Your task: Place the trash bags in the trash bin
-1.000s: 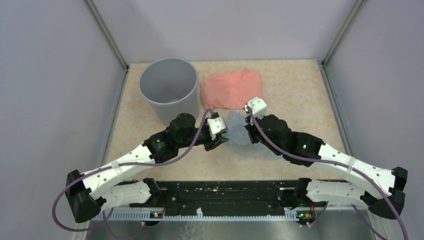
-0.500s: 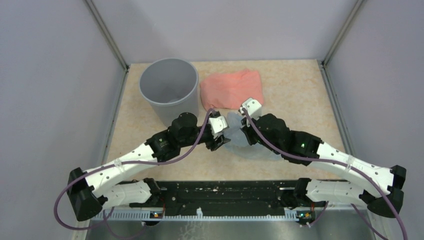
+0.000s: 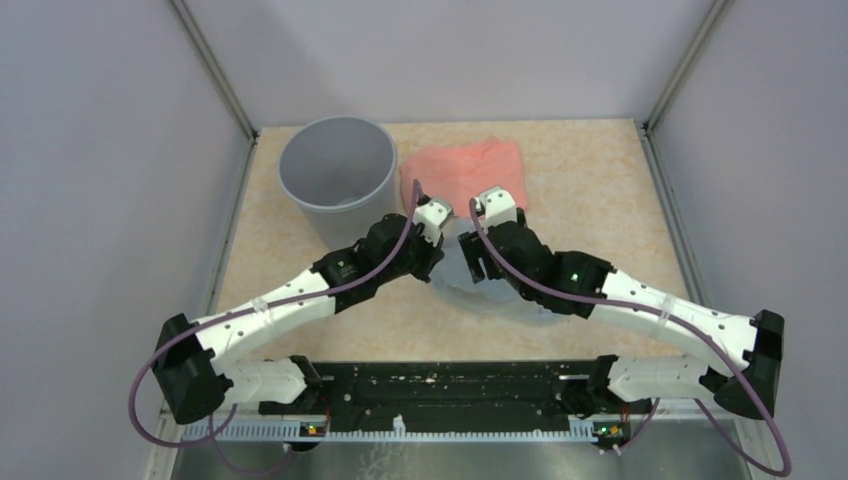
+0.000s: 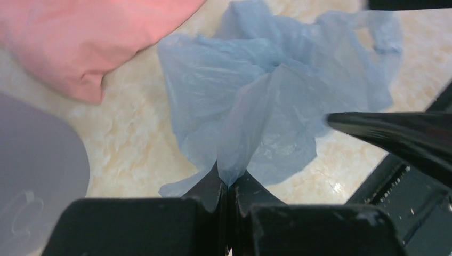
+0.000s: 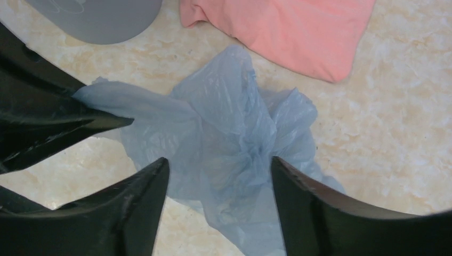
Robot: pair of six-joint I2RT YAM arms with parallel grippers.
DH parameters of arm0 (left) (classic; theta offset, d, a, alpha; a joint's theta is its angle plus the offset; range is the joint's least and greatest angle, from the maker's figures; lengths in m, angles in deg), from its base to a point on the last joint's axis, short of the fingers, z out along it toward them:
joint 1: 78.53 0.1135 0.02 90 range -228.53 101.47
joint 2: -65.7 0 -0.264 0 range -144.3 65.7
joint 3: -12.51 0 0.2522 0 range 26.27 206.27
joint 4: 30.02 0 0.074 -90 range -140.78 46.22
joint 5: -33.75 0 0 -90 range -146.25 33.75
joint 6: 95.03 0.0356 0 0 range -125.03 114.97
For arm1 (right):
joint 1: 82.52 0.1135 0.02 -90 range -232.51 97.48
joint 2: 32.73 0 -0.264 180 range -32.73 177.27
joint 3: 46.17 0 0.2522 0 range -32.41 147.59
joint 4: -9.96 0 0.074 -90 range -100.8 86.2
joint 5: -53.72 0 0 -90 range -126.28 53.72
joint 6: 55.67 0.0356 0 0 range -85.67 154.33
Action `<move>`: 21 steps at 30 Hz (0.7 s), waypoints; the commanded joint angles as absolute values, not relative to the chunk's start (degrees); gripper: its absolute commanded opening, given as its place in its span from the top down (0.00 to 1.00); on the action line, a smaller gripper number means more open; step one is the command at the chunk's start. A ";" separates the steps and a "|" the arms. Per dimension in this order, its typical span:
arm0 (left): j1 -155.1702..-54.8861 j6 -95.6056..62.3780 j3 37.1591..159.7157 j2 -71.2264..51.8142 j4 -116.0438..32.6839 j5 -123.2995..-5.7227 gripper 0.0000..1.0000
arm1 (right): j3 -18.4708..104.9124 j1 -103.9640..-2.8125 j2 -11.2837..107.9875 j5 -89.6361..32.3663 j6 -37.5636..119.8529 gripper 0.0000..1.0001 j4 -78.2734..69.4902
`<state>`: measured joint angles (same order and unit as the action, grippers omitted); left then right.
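left gripper (image 4: pixel 228 184) clenched on a fold of the bag (image 4: pixel 266 106); right gripper (image 5: pixel 218 168) released, straddling it. Bin (image 3: pixel 330 228) sits just upper left of the pinch in the top view, so left arm's nearer.

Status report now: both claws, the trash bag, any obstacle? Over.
Left claw shut on trash bag. Right claw open, astride it. Bag not yet in trash bin. Pink cloth beside bin, not blocking.

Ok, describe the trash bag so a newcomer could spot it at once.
Start at the grey trash bin standing at the far left of the table, then find the salmon-pink cloth beside it. On the near side of both lies the trash bag. It alone is thin, crinkled and translucent pale blue, and the left gripper pinches one fold of it.
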<state>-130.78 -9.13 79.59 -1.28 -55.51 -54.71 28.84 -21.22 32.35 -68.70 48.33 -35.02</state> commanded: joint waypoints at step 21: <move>-114.12 -41.51 74.65 -4.89 -54.11 -52.16 1.00 | 5.00 -31.89 6.93 -71.06 82.82 0.12 -47.12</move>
